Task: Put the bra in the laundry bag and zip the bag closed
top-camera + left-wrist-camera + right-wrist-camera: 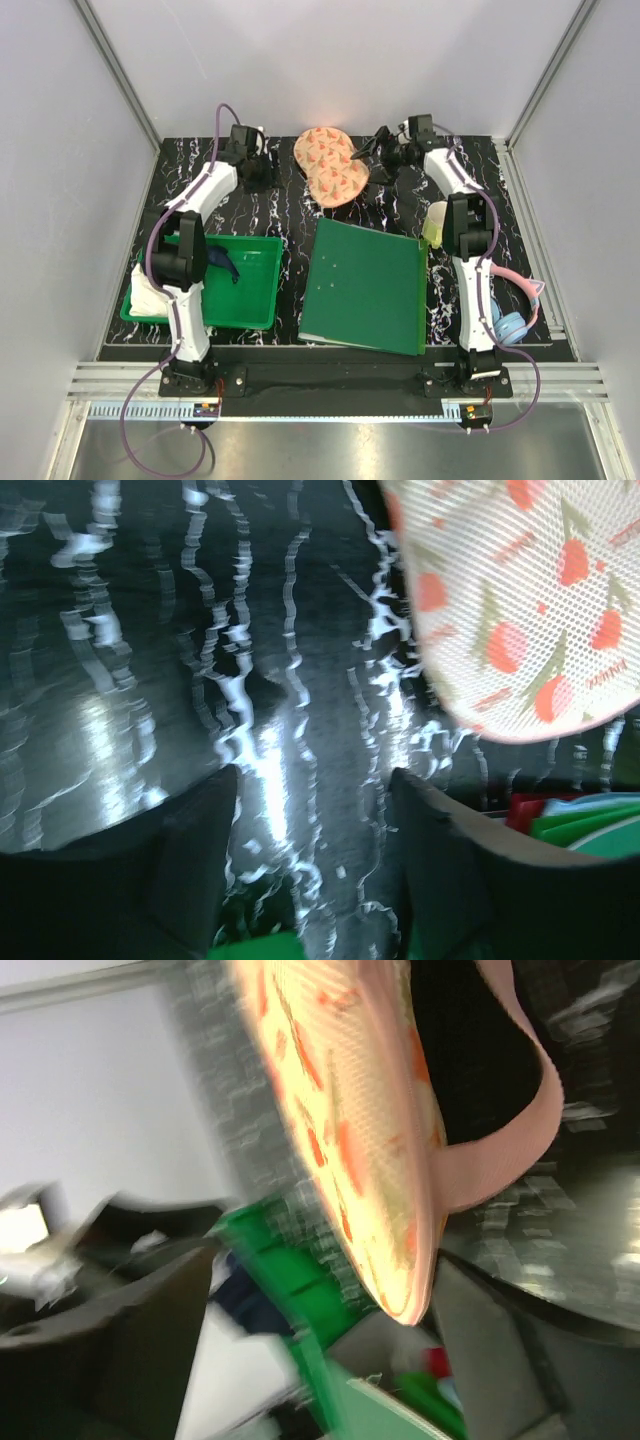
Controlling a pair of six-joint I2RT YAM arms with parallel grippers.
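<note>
Left wrist view: left claw (310,830) agape, empty; right wrist view: right claw (320,1350) likewise, near the laundry bag (520,600).

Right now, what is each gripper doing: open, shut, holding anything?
Left gripper: open, nothing between its fingers.
Right gripper: open; the laundry bag has its edge between the fingers, apparently not clamped.
</note>
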